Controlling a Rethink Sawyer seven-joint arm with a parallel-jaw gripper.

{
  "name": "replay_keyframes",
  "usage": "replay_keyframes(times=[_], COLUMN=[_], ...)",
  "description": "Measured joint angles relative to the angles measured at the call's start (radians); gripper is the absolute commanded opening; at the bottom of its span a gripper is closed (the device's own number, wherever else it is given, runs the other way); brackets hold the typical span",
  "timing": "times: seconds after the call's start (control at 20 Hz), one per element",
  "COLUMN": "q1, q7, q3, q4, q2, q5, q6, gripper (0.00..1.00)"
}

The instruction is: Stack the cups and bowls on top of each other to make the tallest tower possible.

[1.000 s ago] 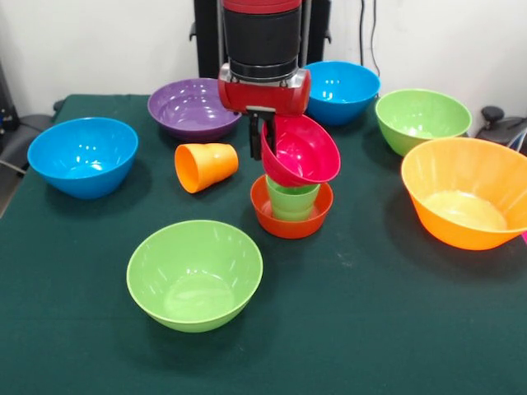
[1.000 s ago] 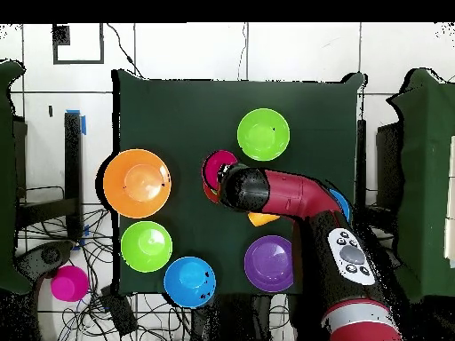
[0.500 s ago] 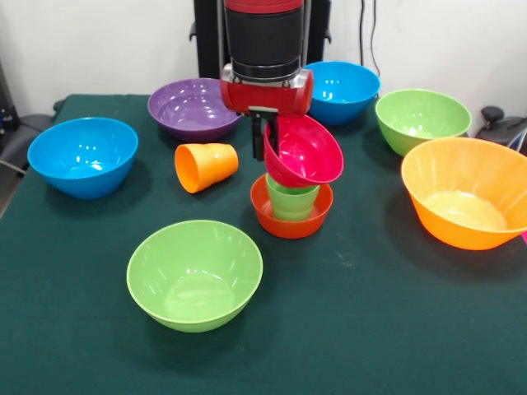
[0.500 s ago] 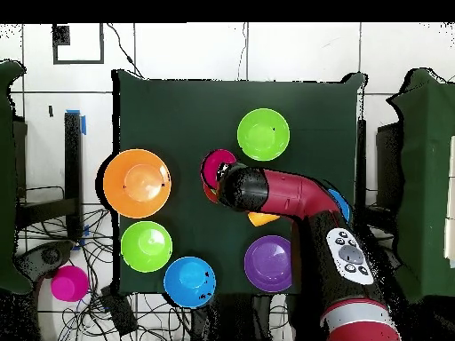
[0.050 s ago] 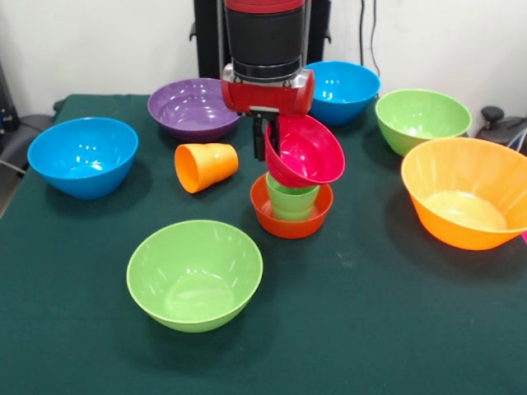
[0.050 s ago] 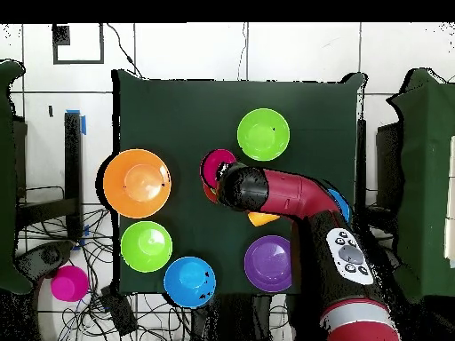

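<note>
My gripper [image 5: 265,141] is shut on the rim of the small magenta bowl [image 5: 306,151], which hangs tilted just above the stack. Under it the light green cup [image 5: 291,200] stands upright inside the small orange-red bowl [image 5: 292,220]. To the left, the orange cup [image 5: 206,166] lies on its side. In the overhead view the arm covers the stack; only the magenta bowl, an edge of the orange-red bowl and a sliver of the orange cup [image 6: 262,218] show.
Around the stack stand a purple bowl [image 5: 191,105], two blue bowls [image 5: 82,155] [image 5: 340,89], two light green bowls [image 5: 195,273] [image 5: 422,118] and a large orange bowl [image 5: 468,191]. A pink object [image 6: 68,283] lies off the table.
The gripper has shifted the magenta bowl a little to the right over the green cup. Everything else stays put.
</note>
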Motion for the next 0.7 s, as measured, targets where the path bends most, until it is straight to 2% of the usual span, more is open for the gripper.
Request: replay_keyframes(times=[0.7], q1=[0.003], q7=[0.0], q3=[0.0], q4=[0.0], q2=[0.0], q5=[0.019], q6=[0.0], gripper=[0.0])
